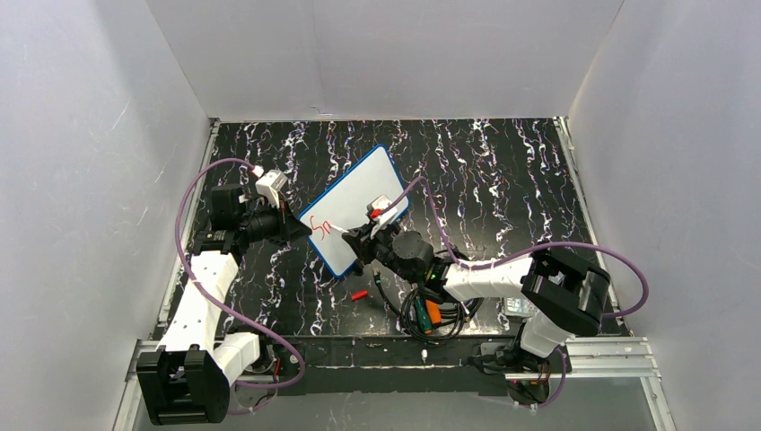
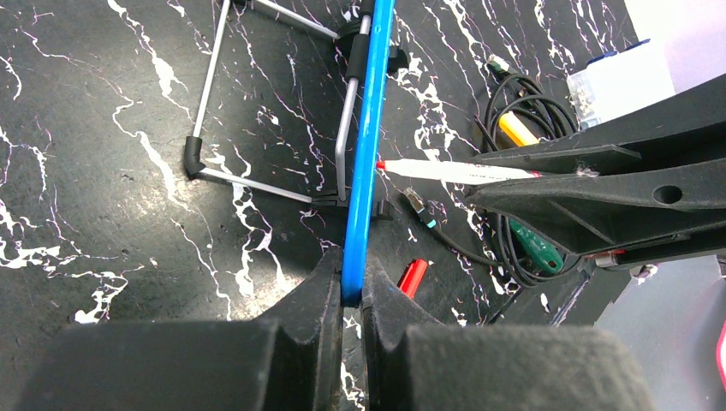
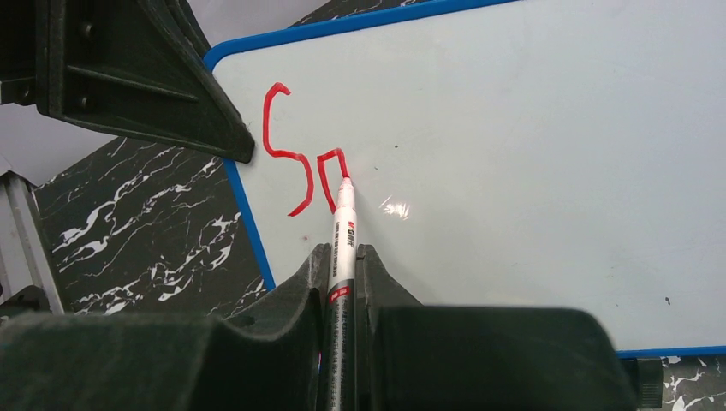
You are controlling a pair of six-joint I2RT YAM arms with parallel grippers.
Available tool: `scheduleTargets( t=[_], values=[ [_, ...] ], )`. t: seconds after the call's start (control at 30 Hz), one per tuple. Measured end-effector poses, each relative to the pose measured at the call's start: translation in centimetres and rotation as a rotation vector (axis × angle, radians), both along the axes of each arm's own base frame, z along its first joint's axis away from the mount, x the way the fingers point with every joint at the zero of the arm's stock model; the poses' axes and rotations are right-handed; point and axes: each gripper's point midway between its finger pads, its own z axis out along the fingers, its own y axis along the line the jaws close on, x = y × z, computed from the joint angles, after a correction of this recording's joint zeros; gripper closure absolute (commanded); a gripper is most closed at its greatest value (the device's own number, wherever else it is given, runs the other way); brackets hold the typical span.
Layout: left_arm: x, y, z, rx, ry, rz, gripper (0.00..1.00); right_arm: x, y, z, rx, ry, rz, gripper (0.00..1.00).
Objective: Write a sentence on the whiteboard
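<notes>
The whiteboard, white with a blue rim, stands propped at an angle on the black marbled table. My left gripper is shut on its blue rim at the near left corner. My right gripper is shut on a white marker whose red tip touches the whiteboard. The sentence is a red "S" and part of a second letter near the left edge. The marker also shows in the left wrist view, pointing at the rim.
A red marker cap lies on the table below the board; it also shows in the left wrist view. A bundle of black cable with orange and green tools lies by the right arm. A wire stand props the board from behind.
</notes>
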Motion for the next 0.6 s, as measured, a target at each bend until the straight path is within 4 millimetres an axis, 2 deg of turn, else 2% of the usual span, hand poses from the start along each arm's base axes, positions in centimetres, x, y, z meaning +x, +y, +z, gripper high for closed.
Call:
scheduleTargets(
  t=[0.6],
  values=[
    [0.0,0.0,0.0,0.000,0.000,-0.001,1.00,0.6,0.2,1.3,0.024,-0.034,-0.024,0.99]
  ],
)
